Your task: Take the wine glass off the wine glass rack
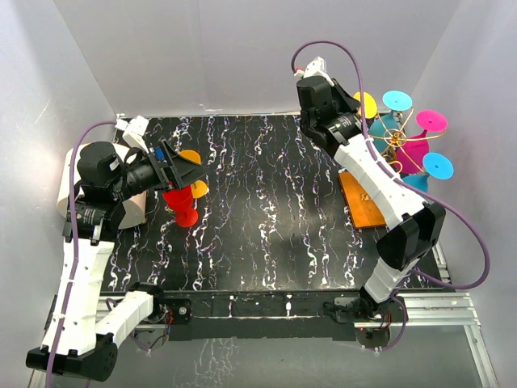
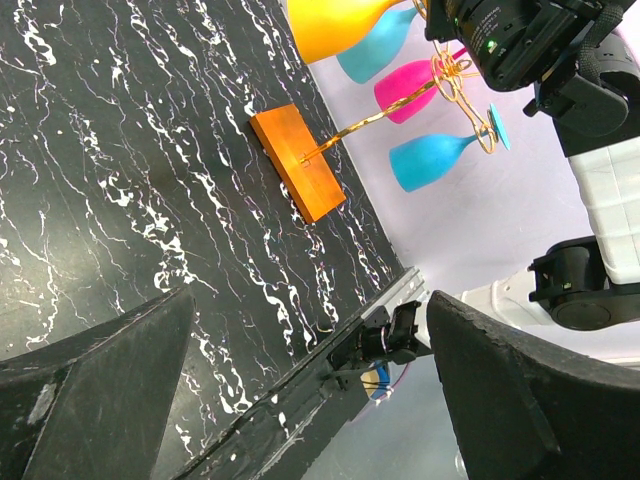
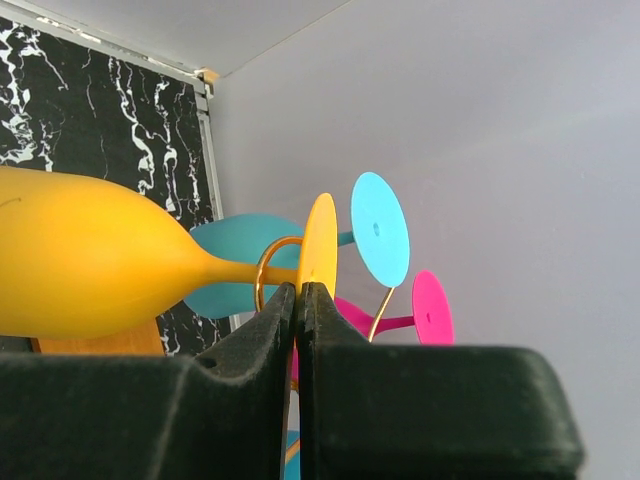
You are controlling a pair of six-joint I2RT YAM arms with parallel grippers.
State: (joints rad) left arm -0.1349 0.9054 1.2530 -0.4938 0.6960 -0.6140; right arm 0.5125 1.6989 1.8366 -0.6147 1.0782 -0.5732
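Observation:
The wine glass rack has an orange base plate (image 1: 361,200) and a gold wire stem (image 1: 396,141) with looped hooks; it stands at the table's right edge and also shows in the left wrist view (image 2: 297,160). A yellow wine glass (image 3: 80,265) hangs upside down with its stem through a gold loop (image 3: 262,275). My right gripper (image 3: 300,292) is shut on the rim of its yellow foot disc (image 3: 320,245); the top view shows the gripper (image 1: 355,107) at that foot (image 1: 365,103). My left gripper (image 2: 310,385) is open and empty, held at the far left (image 1: 182,170).
Cyan (image 1: 397,100), pink (image 1: 430,120) and blue (image 1: 438,166) glasses hang on the rack's other hooks. A red glass (image 1: 182,204) and an orange glass (image 1: 194,162) stand on the table under my left gripper. A white roll (image 1: 65,182) sits at the left wall.

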